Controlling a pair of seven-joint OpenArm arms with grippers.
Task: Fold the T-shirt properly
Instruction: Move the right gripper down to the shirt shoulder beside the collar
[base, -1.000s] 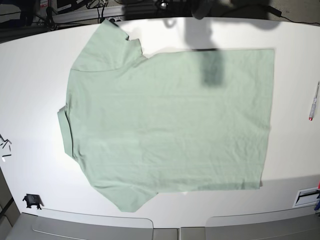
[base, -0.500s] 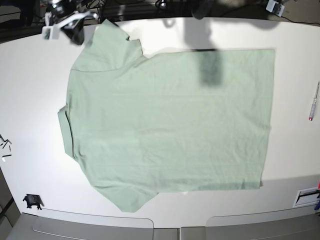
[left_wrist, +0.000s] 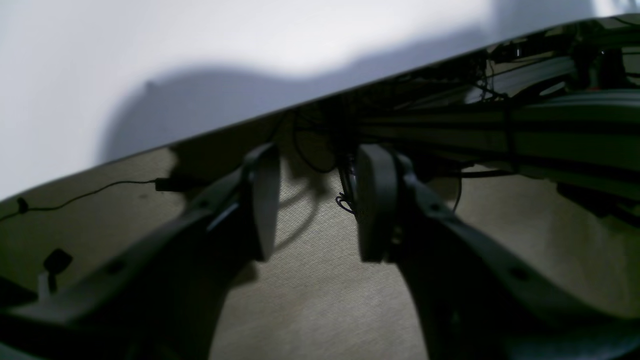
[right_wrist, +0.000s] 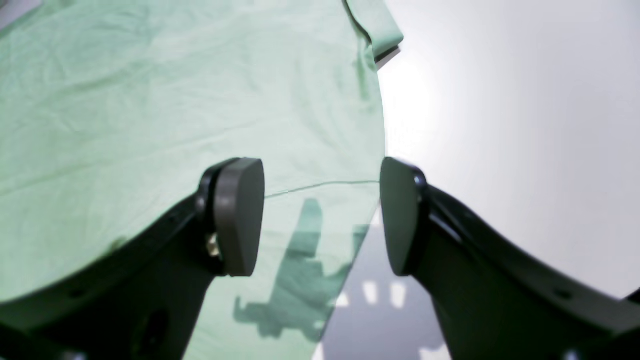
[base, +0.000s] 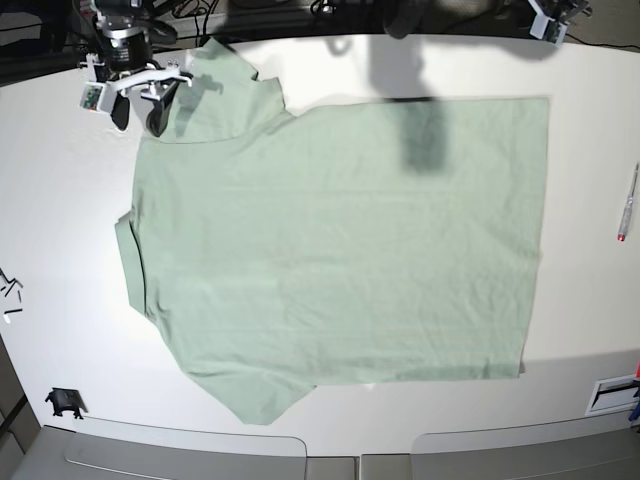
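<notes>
The T-shirt (base: 340, 240) lies flat on the white table (base: 60, 200), pale mint green, with its neck band at the left and its hem at the right. My right gripper (base: 138, 116) hovers at the far left sleeve. In the right wrist view this gripper (right_wrist: 320, 215) is open above the edge of the T-shirt (right_wrist: 150, 100), and nothing is between its fingers. My left gripper (base: 552, 20) shows at the table's far right corner. In the left wrist view it (left_wrist: 317, 205) is open and empty, past the table edge (left_wrist: 300, 102), with no cloth under it.
A pen (base: 627, 205) lies at the right edge of the table. A small black clip (base: 65, 403) sits at the near left corner, with small dark bits (base: 10, 290) along the left edge. A white label (base: 612, 393) is at the near right. Cables and rails run behind the far edge.
Both arms have come into view from the far side. The right gripper has moved down onto the far left sleeve area. Both grippers have opened. The shirt has not moved.
</notes>
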